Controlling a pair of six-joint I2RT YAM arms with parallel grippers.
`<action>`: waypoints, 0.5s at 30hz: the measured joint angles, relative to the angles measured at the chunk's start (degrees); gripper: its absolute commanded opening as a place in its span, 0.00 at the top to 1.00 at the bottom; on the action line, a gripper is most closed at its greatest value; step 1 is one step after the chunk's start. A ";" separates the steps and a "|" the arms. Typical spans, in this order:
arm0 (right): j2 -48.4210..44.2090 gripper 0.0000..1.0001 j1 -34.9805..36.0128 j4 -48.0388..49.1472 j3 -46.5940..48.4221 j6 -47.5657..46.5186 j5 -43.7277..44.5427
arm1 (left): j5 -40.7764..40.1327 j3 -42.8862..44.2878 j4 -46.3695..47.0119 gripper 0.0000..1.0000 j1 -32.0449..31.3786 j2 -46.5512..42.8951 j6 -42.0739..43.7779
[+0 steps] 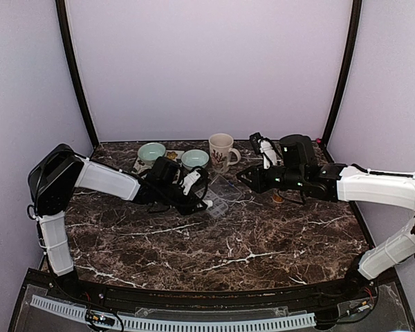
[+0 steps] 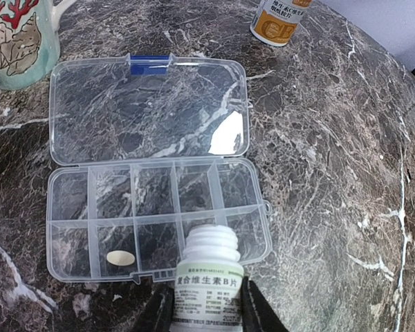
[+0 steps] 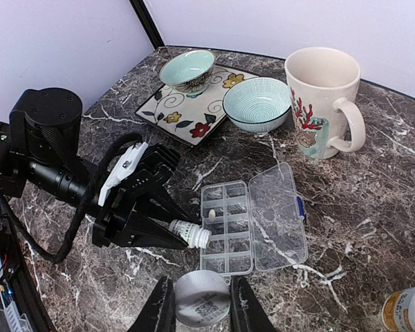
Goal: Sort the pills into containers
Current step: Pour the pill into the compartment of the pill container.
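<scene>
The clear organiser box (image 2: 152,220) lies open on the marble table, its hinged lid (image 2: 149,111) folded flat away from me. One pale oval pill (image 2: 120,258) rests in a near-row compartment. My left gripper (image 2: 207,308) is shut on a white uncapped pill bottle (image 2: 209,273), whose mouth is tipped over the box's near edge. In the right wrist view the same bottle (image 3: 191,234) points at the box (image 3: 226,257) from the left. My right gripper (image 3: 200,304) hovers high to the right of the box, shut on a round white cap (image 3: 202,297).
A seashell mug (image 3: 321,97) stands behind the box. Two pale green bowls (image 3: 187,69) (image 3: 257,104) sit by a flowered plate (image 3: 194,121) at the back left. An amber pill bottle (image 3: 408,311) stands to the right of the box, also seen from the left wrist (image 2: 280,17).
</scene>
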 measured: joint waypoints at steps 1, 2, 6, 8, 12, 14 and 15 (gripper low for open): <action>0.00 1.00 0.00 -0.02 0.00 0.00 0.00 | -0.07 0.02 -0.15 1.00 0.00 0.00 0.11; 0.00 1.00 0.00 -0.02 0.00 0.00 -0.02 | -0.09 0.02 -0.24 1.00 -0.02 -0.02 0.20; 0.00 1.00 0.00 -0.02 0.00 0.00 -0.02 | -0.31 0.02 -0.92 1.00 -0.11 -0.11 0.39; 0.00 1.00 0.00 -0.04 0.00 0.00 -0.02 | -0.57 0.02 -1.38 1.00 -0.20 -0.17 0.55; 0.00 1.00 0.00 -0.04 0.00 0.00 -0.04 | -1.01 0.11 -1.95 1.00 -0.37 -0.50 0.81; 0.00 1.00 0.00 -0.07 0.00 0.00 -0.07 | -1.16 0.20 -2.10 1.00 -0.37 -0.61 0.85; 0.00 1.00 0.00 -0.07 0.00 0.00 -0.09 | -1.18 0.22 -2.21 1.00 -0.37 -0.61 0.85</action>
